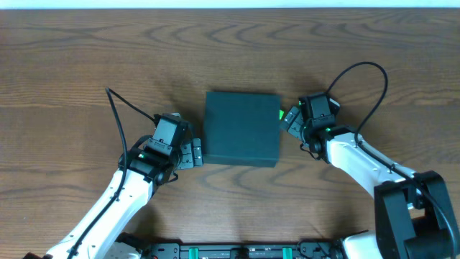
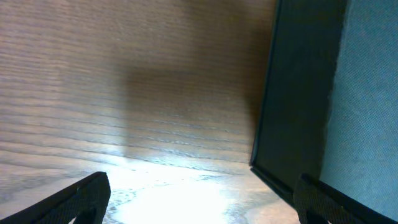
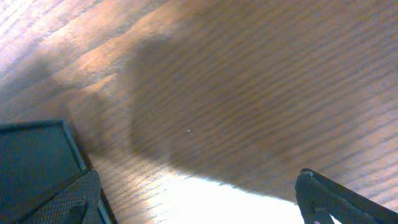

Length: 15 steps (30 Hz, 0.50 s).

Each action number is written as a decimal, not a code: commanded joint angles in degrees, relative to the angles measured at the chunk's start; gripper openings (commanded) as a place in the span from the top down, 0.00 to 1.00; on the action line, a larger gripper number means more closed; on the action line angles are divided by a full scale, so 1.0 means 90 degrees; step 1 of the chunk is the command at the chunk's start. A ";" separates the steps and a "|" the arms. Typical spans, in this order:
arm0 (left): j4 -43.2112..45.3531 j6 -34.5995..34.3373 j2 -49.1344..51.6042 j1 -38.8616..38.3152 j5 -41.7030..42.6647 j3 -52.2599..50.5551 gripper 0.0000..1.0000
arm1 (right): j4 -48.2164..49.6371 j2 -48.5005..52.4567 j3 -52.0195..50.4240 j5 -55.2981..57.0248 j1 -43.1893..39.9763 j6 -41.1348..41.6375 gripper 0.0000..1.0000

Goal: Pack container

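Observation:
The dark teal-green container point(image 1: 241, 128) sits shut in the middle of the wooden table. My left gripper point(image 1: 192, 153) is open at its lower left corner; in the left wrist view point(image 2: 202, 199) the box wall point(image 2: 298, 93) fills the right side, with one finger against the box. My right gripper point(image 1: 290, 117) is open at the box's upper right corner; in the right wrist view point(image 3: 199, 199) the box corner point(image 3: 37, 155) shows at the lower left beside one finger. Both grippers hold nothing.
The wooden table point(image 1: 86, 57) extends all round the box. A black cable point(image 1: 126, 108) loops from the left arm and another point(image 1: 359, 72) from the right arm. No snack packets are in view.

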 commanded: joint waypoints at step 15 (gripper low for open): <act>-0.0036 0.0056 -0.0049 -0.0019 0.0078 0.0121 0.05 | 0.0270 -0.0049 0.0044 -0.0325 0.0134 -0.0066 0.01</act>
